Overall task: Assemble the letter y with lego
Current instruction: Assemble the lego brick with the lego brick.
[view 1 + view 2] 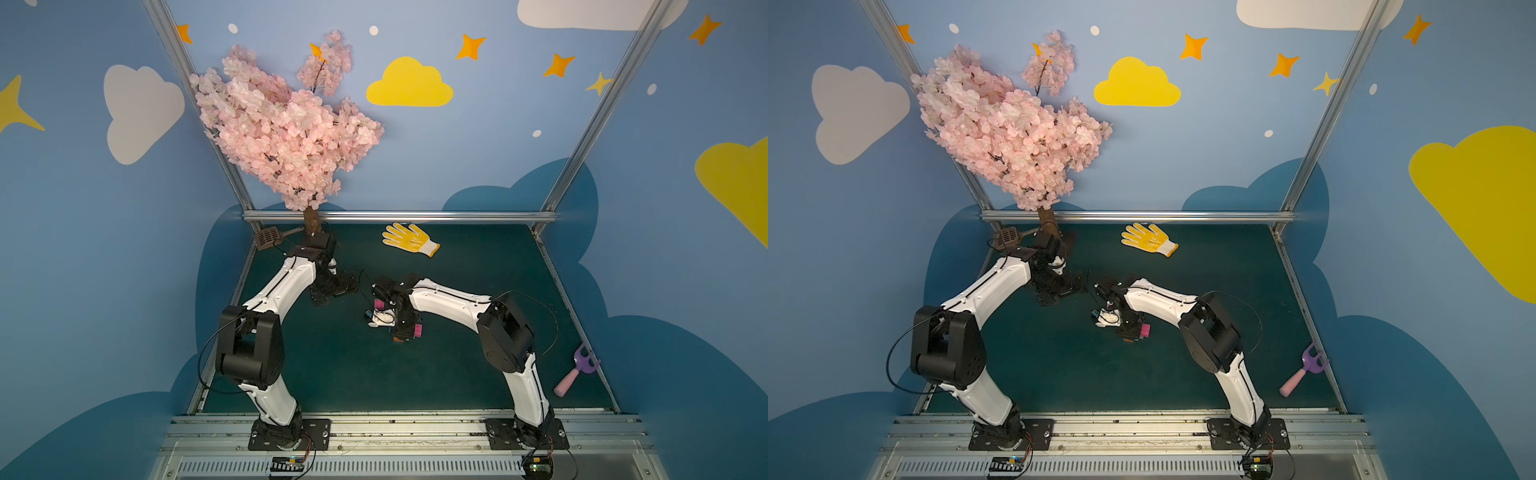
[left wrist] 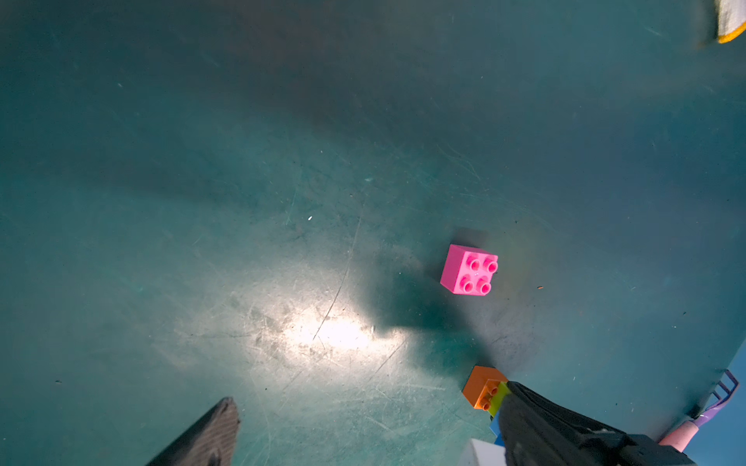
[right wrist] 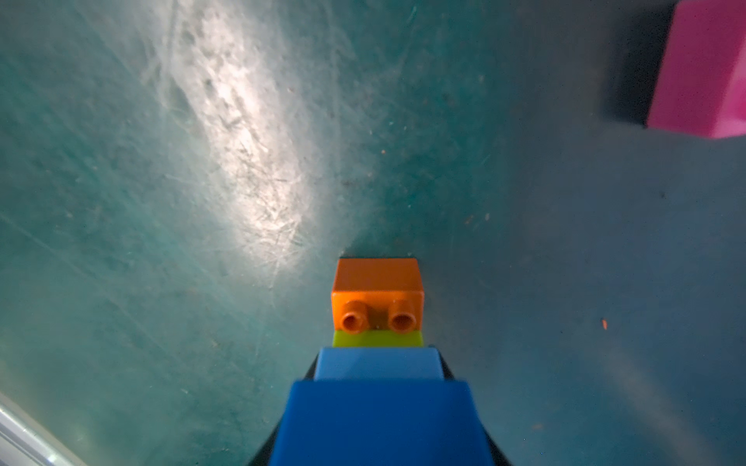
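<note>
While the right tool (image 1: 402, 329) clamps the half-built letter y (image 3: 378, 363) at the middle of the counter (image 1: 457, 374), the left tool (image 1: 336, 289) gapes empty and a pink brick (image 2: 470, 269) lies loose nearby, not yet joined.

Site: a staged robot test cell, lab-type rather than domestic.

- Bare aluminium-profile frame (image 1: 399, 216) boxes in a scuffed dark green tabletop (image 1: 478, 266).
- Walls are matte blue panels (image 1: 498, 137) with flat cut-outs: a yellow cloud (image 1: 409, 85) and an orange four-point star (image 1: 470, 46).
- White-and-black left robot arm (image 1: 286, 278) and matching right robot arm (image 1: 453, 303) are bolted to a slotted aluminium rail (image 1: 399, 422) at the front edge.
- Exposed circuit board with loose wiring (image 1: 286, 464) sits below the left base.
- Set dressing: artificial pink blossom tree (image 1: 282, 129), yellow dotted work glove (image 1: 409, 239), purple toy fork with a pink handle (image 1: 577, 372).
</note>
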You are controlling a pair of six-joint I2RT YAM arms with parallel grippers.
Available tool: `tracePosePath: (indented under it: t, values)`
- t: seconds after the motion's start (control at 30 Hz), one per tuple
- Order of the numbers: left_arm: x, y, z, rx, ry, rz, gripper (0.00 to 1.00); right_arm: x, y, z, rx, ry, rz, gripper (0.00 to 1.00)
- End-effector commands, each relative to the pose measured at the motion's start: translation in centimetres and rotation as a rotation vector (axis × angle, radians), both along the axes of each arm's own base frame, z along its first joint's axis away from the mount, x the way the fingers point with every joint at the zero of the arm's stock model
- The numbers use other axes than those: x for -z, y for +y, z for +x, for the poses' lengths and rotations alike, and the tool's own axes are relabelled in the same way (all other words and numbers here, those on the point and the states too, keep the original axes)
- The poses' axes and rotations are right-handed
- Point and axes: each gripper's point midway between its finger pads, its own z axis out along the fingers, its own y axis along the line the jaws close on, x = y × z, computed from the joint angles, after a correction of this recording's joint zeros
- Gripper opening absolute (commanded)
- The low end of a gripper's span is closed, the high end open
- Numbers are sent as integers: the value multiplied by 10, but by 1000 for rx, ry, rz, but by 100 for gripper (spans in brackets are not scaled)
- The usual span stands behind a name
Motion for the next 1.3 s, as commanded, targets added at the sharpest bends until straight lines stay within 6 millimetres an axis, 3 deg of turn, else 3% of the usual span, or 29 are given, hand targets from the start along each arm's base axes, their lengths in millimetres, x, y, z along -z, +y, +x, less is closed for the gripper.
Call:
tracePosePath:
  t: [0.0, 0.37, 1.27]
  values:
    - [0, 0, -4, 1, 8, -9, 100, 43, -16, 3, 23, 17, -96, 16]
    - [0, 1, -4, -1, 9, -7, 100, 26, -12, 11, 28, -4, -60, 27]
    - [0, 2, -4, 0, 6, -3, 100, 6, -7, 17, 31, -28, -31, 35]
